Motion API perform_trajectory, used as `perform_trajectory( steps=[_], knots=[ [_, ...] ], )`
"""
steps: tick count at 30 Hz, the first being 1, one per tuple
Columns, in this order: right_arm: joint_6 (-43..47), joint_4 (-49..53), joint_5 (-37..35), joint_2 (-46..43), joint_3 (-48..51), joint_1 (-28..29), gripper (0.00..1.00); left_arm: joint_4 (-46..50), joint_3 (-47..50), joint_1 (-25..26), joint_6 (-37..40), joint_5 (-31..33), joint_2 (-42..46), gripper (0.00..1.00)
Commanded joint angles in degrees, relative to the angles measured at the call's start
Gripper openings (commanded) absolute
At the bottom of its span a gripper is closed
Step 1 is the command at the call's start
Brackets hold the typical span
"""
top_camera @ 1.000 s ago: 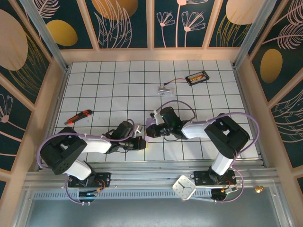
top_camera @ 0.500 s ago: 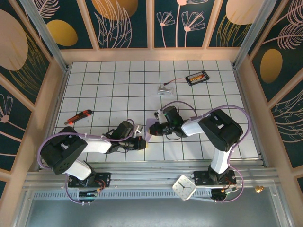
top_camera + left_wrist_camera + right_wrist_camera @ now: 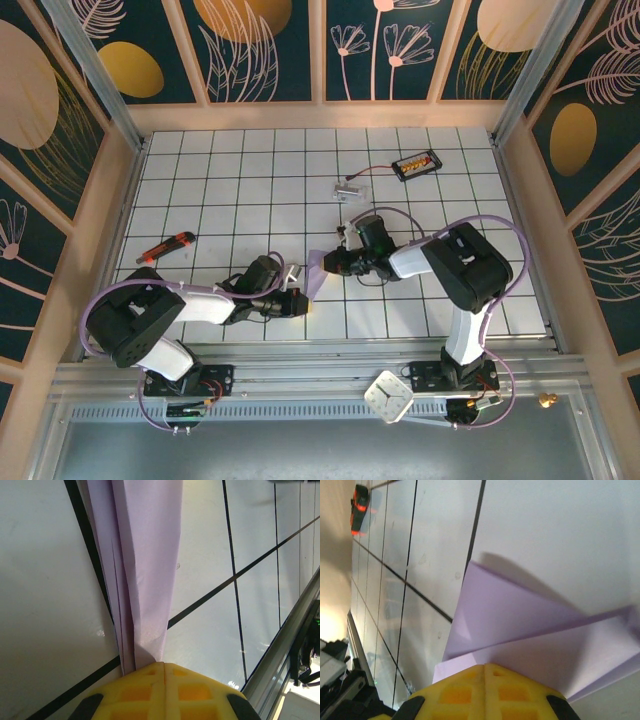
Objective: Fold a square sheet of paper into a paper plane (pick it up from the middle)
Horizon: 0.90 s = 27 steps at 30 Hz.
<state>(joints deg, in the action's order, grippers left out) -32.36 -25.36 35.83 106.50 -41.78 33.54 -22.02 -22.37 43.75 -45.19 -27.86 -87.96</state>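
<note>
A folded lavender paper plane (image 3: 317, 275) is held just above the white tiled worktop (image 3: 230, 180), toward its near edge and about midway between the left and right edges. The left hand (image 3: 298, 297) is pinched shut on one narrow end, where several folded layers meet its yellow pads (image 3: 135, 690). The right hand (image 3: 336, 263) is pinched shut on the other end, where a wing flap fans out.

Risk, as a judgement: with both hands clamped on such thin paper, pulling apart or twisting could tear it along a crease. An uneven release could let the layers spring open or the plane slip free.

No brand, label or writing can be read. A small white clock (image 3: 388, 396) sits beyond the near edge, its face too small to read.
</note>
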Motion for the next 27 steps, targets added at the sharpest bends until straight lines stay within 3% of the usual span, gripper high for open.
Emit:
perform_trajectory(
  steps=[1, 9, 14, 21, 27],
  knots=[
    [-0.1, 5.1, -7.5, 2.9, -1.3, -3.4, 0.01, 8.7, 3.0, 0.8, 1.4, 2.5, -4.6, 0.0],
    [1.5, 11.9, -10.7, 4.4, -6.2, -7.6, 0.0, 9.1, 2.9, 0.8, 1.2, 2.5, -3.9, 0.0],
    [3.7, 12.8, -8.9, -3.2, -6.7, -8.8, 0.0, 9.0, 2.1, 0.8, 0.7, 2.6, -3.7, 0.0],
    [1.1, 7.9, -9.7, -14.4, 0.7, -0.5, 0.01, 8.6, 1.5, 0.8, 0.0, 2.7, -3.6, 0.0],
    [-1.0, 3.0, -9.9, -9.1, 0.7, 5.5, 0.01, 8.9, 0.8, 0.7, -0.1, 2.6, -3.3, 0.0]
  ],
)
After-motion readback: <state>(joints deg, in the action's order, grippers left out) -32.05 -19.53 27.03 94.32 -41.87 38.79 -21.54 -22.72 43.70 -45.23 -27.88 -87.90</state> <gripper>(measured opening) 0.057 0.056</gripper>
